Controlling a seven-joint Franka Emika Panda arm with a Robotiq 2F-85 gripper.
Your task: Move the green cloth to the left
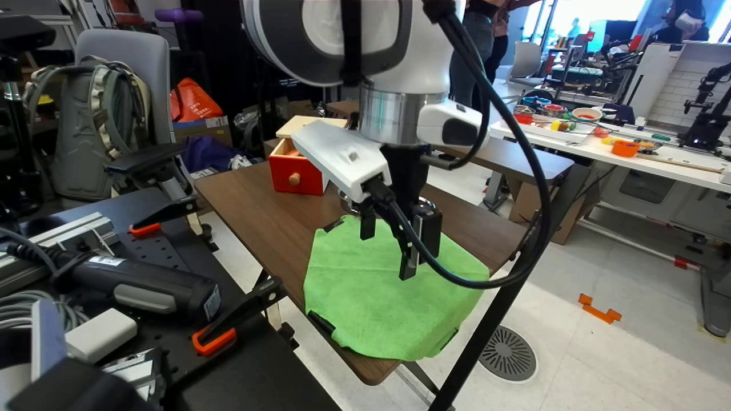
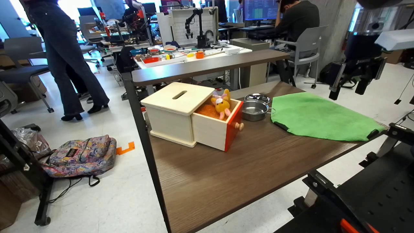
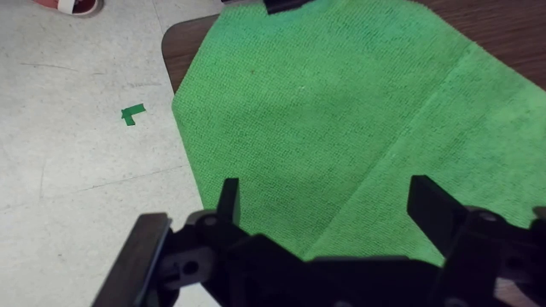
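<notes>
"From the left, what's laid out?"

"In an exterior view, a pale wooden box [image 2: 168, 121] with a red-fronted drawer [image 2: 234, 129] standing partway out, presumably to keep the soft yellow-orange toy animal [image 2: 222, 106] in reach; it sits on an orange fuzzy lining [image 2: 208, 111]. Next, a round stainless-steel pot [image 2: 254, 113] stands just beside the drawer."

"And what you're meant to shift?"

"The bright green cloth [image 2: 320, 118] lies toward the right of the brown wood-grain table [image 2: 265, 168], creased but nearly flat. In the wrist view it seems to overhang the edge, so that border may pinch easiest. Black pieces [image 2: 280, 125] show at its margin; whether they pin it, I can't tell."

"Yourself?"

"Farther right, my black two-fingered gripper [image 2: 348, 90] hangs above it; the wrist view shows the fingers [image 3: 229, 200] spread wide, holding nothing."

"Why so wide?"

"Probably to gather a fold, since cloth this flat offers no ready grip. I judge I'm lining up, the shift not yet begun. Dragged toward the pot, it could shove it along. Which way 'left' runs, these views don't settle."
</notes>
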